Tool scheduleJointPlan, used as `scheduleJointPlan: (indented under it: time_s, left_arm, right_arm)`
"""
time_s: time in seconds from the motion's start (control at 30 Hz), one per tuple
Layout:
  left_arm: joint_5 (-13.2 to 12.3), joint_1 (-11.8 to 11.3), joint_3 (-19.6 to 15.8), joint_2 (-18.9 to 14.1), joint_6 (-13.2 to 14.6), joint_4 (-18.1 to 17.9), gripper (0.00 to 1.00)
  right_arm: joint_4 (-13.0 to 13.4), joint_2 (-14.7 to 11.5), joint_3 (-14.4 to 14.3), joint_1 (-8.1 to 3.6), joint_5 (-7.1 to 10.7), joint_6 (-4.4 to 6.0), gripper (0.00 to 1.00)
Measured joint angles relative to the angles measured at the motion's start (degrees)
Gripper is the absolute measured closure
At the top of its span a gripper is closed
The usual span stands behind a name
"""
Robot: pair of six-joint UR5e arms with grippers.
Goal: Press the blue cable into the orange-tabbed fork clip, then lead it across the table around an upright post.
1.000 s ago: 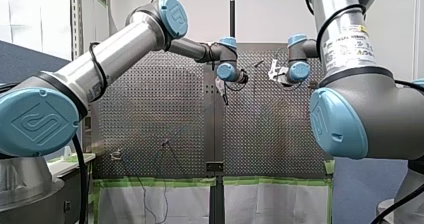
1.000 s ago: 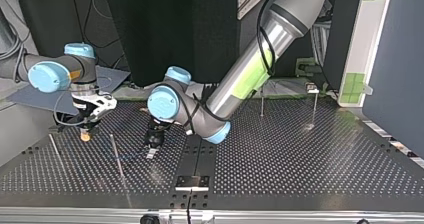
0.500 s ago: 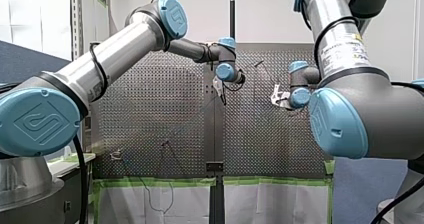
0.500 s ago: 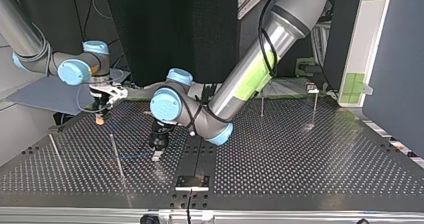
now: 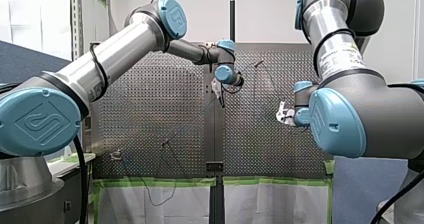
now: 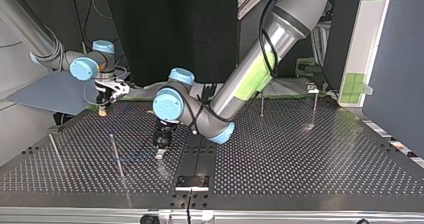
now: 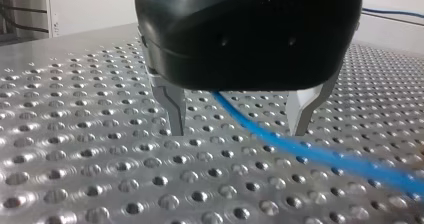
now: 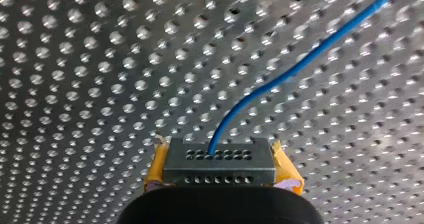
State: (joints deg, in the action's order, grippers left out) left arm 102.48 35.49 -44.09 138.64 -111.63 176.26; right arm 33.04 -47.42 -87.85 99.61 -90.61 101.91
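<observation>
Right tool [image 8: 220,166] further back, cable [image 8: 280,79] ahead

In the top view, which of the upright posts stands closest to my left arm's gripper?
The thin post beside my left gripper, second from the top view's left edge. The leftmost post and the two posts at the right stand farther off.
</observation>
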Motion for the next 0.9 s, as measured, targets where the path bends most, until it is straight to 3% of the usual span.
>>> scheduleJointPlan:
  time_s: [0.37,0.9]
  left_arm:
    - [0.0,-0.4,-0.2,0.0,0.2,0.0,0.0]
    - [-0.1,-0.8,-0.2,0.0,0.4,0.0,0.0]
  right_arm:
    - [4.8,4.8,0.0,-0.5,-2.89,0.34,1.0]
    - [12.7,12.7,1.3,-4.04,-3.95,4.51,1.0]
